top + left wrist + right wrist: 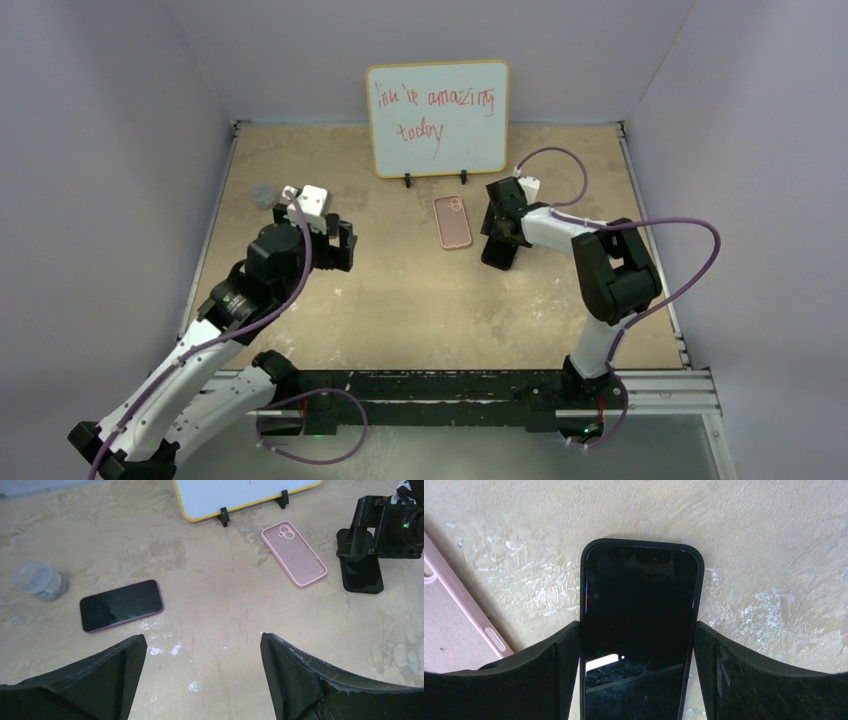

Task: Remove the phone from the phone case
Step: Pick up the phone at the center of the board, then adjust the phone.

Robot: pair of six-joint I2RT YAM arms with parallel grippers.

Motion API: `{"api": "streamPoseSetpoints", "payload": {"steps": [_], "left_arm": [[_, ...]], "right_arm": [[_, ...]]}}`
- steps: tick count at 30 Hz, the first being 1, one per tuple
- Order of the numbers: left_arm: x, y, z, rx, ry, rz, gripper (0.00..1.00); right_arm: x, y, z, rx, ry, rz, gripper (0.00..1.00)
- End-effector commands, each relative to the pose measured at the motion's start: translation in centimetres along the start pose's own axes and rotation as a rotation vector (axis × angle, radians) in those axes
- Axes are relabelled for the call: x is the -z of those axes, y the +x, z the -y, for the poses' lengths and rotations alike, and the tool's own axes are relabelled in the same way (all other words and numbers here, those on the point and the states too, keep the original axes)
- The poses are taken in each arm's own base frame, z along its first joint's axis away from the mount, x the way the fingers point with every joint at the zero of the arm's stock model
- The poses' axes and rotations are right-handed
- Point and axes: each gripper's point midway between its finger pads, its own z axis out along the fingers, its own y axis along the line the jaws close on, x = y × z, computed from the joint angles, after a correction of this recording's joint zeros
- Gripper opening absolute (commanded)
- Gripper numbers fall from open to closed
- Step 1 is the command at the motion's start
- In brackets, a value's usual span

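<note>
Black against the tan table (774, 540), the cased phone (640, 605) lies screen-up directly between the fingers of the right gripper (638, 630). The pads (566, 655) sit flush against both long edges, closed on it around mid-length, and its notched top end pokes out ahead of the fingertips. Just to that gripper's left, apart from the phone, the empty pink case (454, 610) lies flat, open side up. The left gripper (200, 640) hovers above the table with its fingers spread wide and nothing between them. Ahead of it and a little to its left rests a pink-edged phone (121, 605), screen-up and out of any case. A clear plastic container (39, 580) stands further left. The pink case is ahead to its right, and a yellow-framed whiteboard (240, 492) stands beyond on its feet.
</note>
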Motion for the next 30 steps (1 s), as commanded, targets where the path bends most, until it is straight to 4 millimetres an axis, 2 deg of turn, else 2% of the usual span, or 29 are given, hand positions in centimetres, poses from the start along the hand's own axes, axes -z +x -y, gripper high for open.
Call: {"api": "streamPoseSetpoints", "payload": {"steps": [1, 4, 7, 10, 14, 17, 20, 25, 27, 30], "left_arm": [[-0.3, -1.6, 1.7, 0.119, 0.104, 0.023, 0.88], [-0.5, -1.6, 4.1, 0.203, 0.213, 0.009, 0.88], [-1.9, -0.9, 5.6, 0.253, 0.262, -0.02, 0.88], [-3.6, -0.5, 7.6, 0.301, 0.327, -0.06, 0.88], [-4.8, 0.3, 10.1, 0.4, 0.431, -0.069, 0.87], [-6.0, 1.9, 10.5, 0.439, 0.423, -0.072, 0.87], [-7.2, 4.7, 11.4, 0.439, 0.428, -0.135, 0.87], [-9.4, 8.0, 12.7, 0.436, 0.454, -0.159, 0.86], [-10.2, 8.7, 12.9, 0.442, 0.447, -0.173, 0.86], [-10.8, 8.2, 13.5, 0.479, 0.466, -0.159, 0.85]], "right_arm": [[1.4, 0.4, 0.2, 0.076, -0.058, 0.006, 0.4], [2.9, 0.3, -0.4, 0.098, -0.126, 0.046, 0.29], [4.4, 0.0, -1.5, 0.141, -0.22, 0.073, 0.22], [5.8, -0.3, -2.7, 0.211, -0.289, 0.1, 0.21], [7.7, -0.2, -4.7, 0.244, -0.404, 0.138, 0.18], [9.0, 0.4, -6.0, 0.227, -0.491, 0.159, 0.17], [10.0, 1.4, -7.5, 0.219, -0.568, 0.166, 0.16], [10.7, 2.6, -9.8, 0.258, -0.664, 0.155, 0.14], [11.0, 2.9, -10.4, 0.278, -0.695, 0.167, 0.14], [11.5, 3.4, -11.0, 0.277, -0.753, 0.188, 0.13]]}}
